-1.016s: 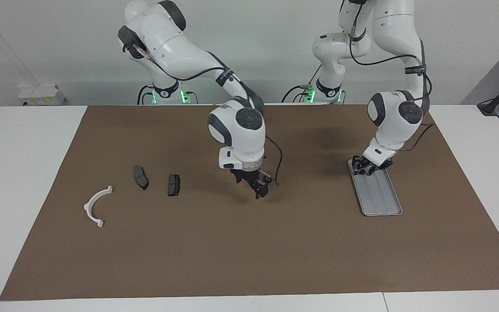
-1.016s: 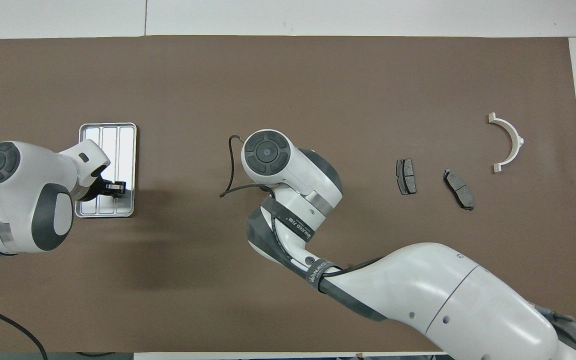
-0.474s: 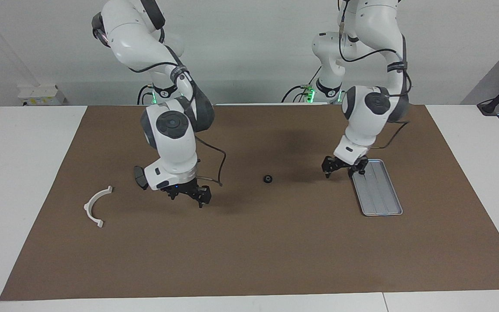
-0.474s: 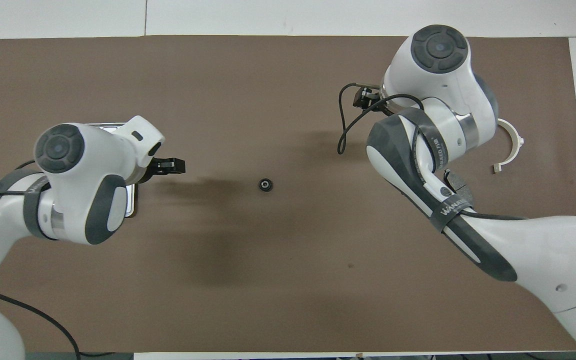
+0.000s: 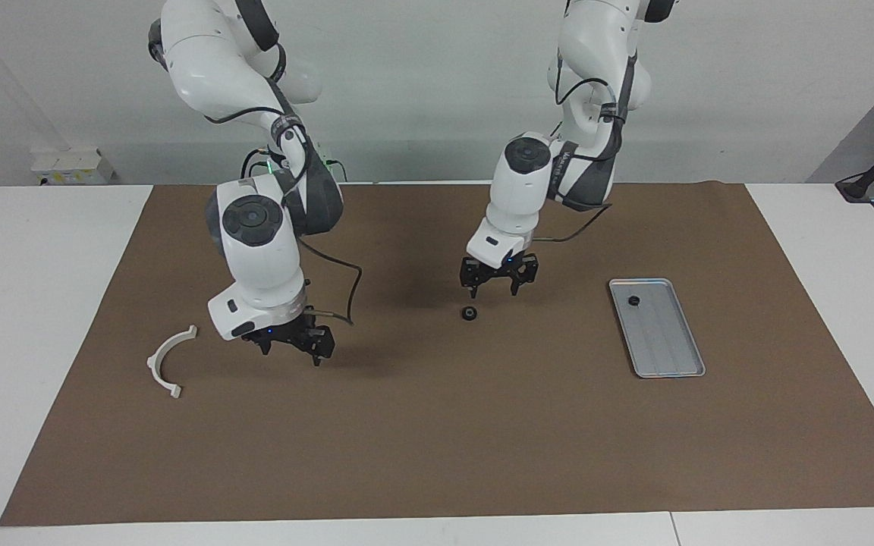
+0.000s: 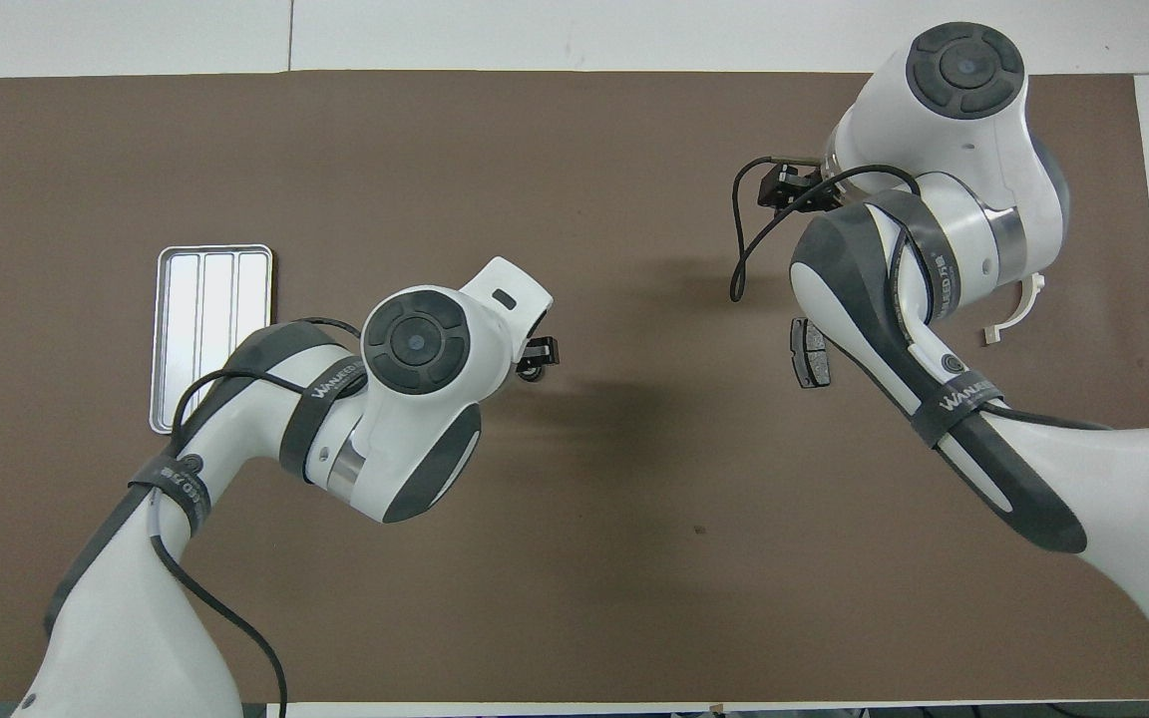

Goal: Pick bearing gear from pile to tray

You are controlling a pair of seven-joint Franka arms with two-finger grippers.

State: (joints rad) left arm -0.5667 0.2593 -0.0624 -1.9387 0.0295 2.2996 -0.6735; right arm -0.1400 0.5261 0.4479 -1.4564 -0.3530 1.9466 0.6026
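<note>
Noted white half-ring bracket point(image 5: 169, 359) toward the right arm's end of the table. Found right gripper point(image 5: 293, 347) beside it, wide, empty. Logged bearing gear point(image 5: 470, 312) on brown mat point(image 5: 437, 440), just under left gripper point(image 5: 495, 288), untouched; fingers spread, empty. Saw small black piece point(image 5: 633, 301) in tray point(image 5: 668, 345). Read "WANEED" on arm strap point(image 6: 956, 397).

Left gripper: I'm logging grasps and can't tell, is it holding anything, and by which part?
Nothing is held. The left gripper hangs open above the small black gear, not touching it. The right gripper is open and empty.
</note>
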